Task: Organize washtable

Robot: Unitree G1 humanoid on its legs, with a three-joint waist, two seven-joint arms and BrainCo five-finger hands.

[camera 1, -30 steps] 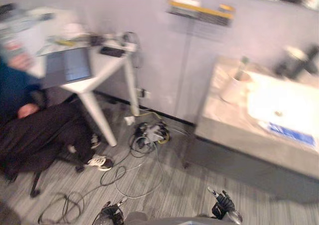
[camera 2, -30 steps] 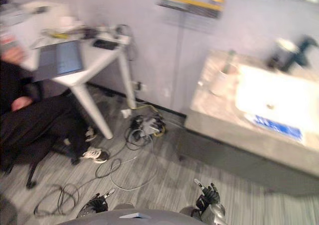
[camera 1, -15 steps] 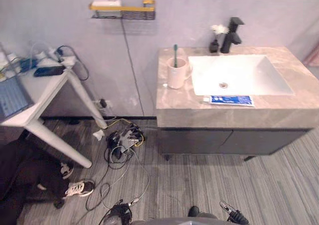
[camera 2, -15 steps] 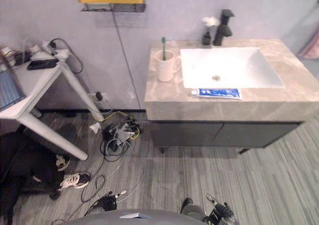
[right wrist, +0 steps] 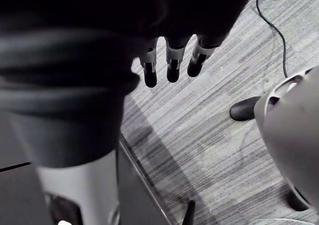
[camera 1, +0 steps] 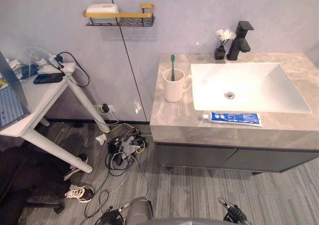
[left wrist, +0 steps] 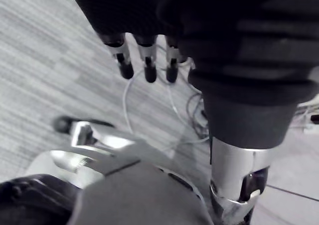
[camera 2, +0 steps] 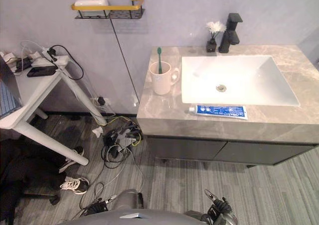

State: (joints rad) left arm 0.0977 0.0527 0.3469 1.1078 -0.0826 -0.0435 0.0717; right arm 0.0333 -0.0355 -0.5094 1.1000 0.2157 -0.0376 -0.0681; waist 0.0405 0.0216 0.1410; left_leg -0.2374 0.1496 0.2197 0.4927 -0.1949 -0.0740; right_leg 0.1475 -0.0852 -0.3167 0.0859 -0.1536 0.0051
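The left hand [left wrist: 148,60] and the right hand [right wrist: 173,63] were held low over the grey floor, near the robot and well apart from the counter [camera 1: 174,118]. The fingers of both were seen hanging loose and straight, with nothing grasped. On the counter, a white mug [camera 1: 174,88] with a green toothbrush [camera 1: 172,65] upright in it was placed just left of the sink [camera 1: 259,98]. A toothpaste tube [camera 1: 233,118] was laid flat along the sink's near edge. A black faucet [camera 1: 240,40] and a small flower vase [camera 1: 222,46] were set at the far side.
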